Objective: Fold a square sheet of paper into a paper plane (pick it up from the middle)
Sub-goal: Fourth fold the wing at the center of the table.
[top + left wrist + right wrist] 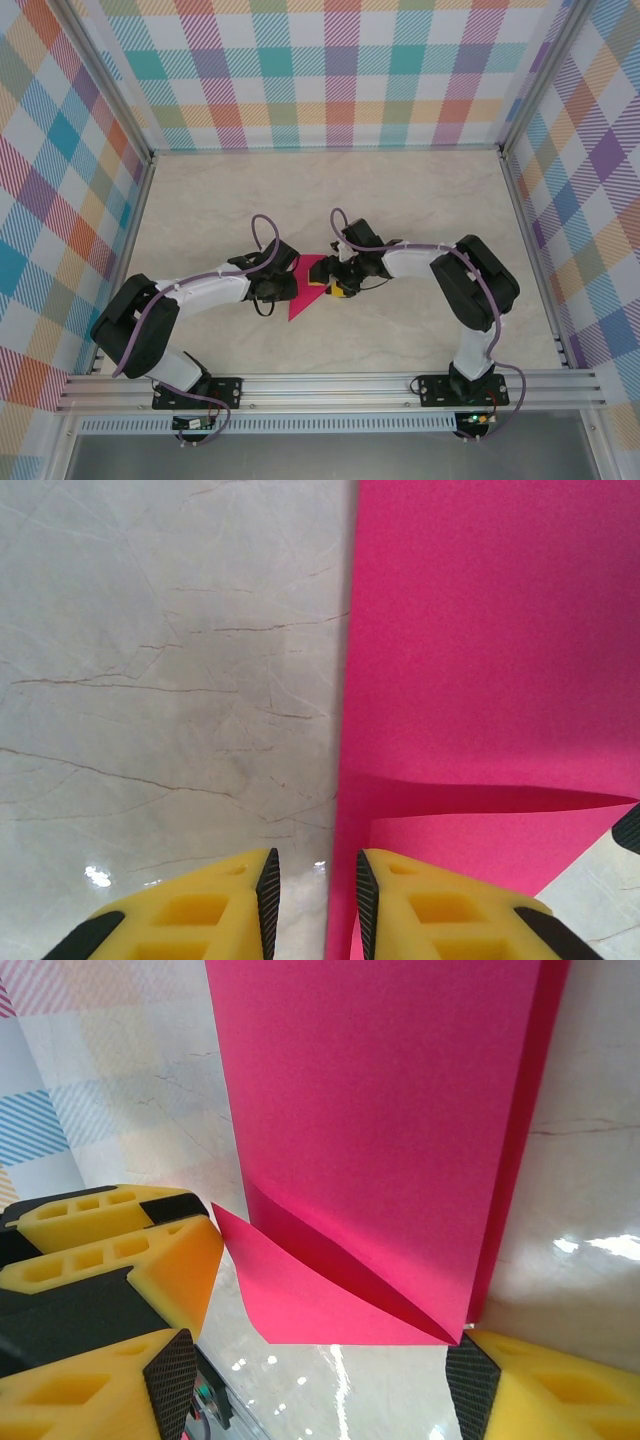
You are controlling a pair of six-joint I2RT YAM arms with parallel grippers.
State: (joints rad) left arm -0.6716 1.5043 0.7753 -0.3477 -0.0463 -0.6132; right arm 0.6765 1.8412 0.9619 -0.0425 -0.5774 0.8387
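Note:
The square sheet of paper (306, 292) is magenta-pink and lies partly folded on the marble table between my two grippers. In the left wrist view the paper (490, 660) covers the right half, and its straight left edge runs down into the gap of my left gripper (313, 905). That gripper's jaws stand a little apart, the right finger over the paper. In the right wrist view the paper (370, 1110) has a triangular flap (310, 1300) raised at its near corner. My right gripper (320, 1385) is wide open with that corner between its fingers. Both grippers, left (282, 281) and right (338, 283), flank the paper.
The pale marble table (400, 200) is walled by plaid panels on three sides. An aluminium rail (330, 385) with both arm bases runs along the near edge. In the right wrist view a yellow finger of the left gripper (120, 1250) sits close beside the flap.

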